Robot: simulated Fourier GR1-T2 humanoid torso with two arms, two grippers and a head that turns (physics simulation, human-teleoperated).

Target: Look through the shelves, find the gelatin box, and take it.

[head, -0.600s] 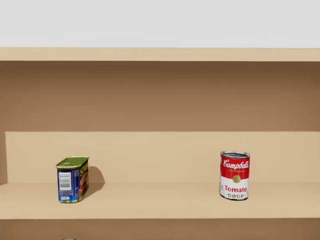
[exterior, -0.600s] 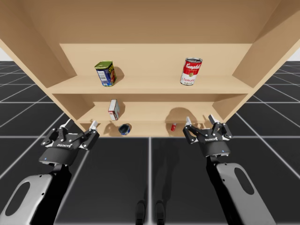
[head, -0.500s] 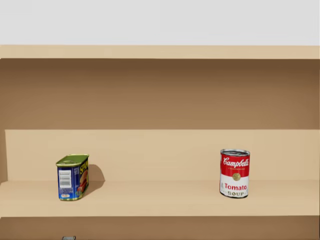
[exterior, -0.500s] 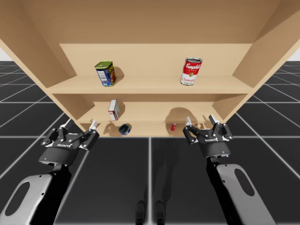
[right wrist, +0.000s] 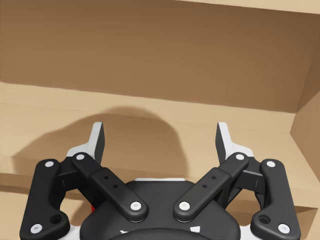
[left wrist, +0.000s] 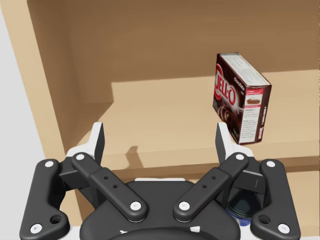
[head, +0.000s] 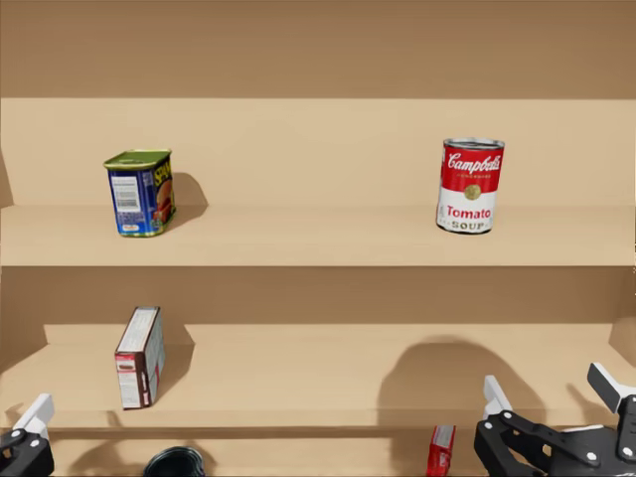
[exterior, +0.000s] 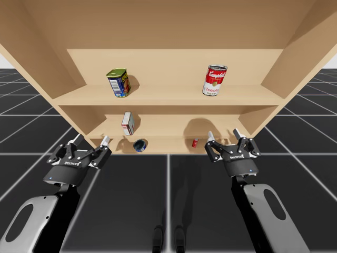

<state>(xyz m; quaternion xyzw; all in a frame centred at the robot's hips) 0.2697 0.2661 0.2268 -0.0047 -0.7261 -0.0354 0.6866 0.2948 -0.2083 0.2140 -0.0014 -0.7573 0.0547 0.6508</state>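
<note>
Gelatin box [left wrist: 242, 98] upright on the bottom shelf [head: 318, 368] at the right, in sight but not yet grasped; left end effector [left wrist: 160, 137] and right end effector [right wrist: 160, 137] both spread, empty; next likely a right reach forward to straddle and pinch it.

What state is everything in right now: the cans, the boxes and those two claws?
Brown box: upright on the middle shelf, untouched.
Blue can: upright on the upper shelf.
Red-and-white can: upright on the upper shelf.
Dark round can: on the bottom shelf, pose unclear.
Small red item: upright on the bottom shelf.
Left gripper: open, empty.
Right gripper: open, empty.
</note>
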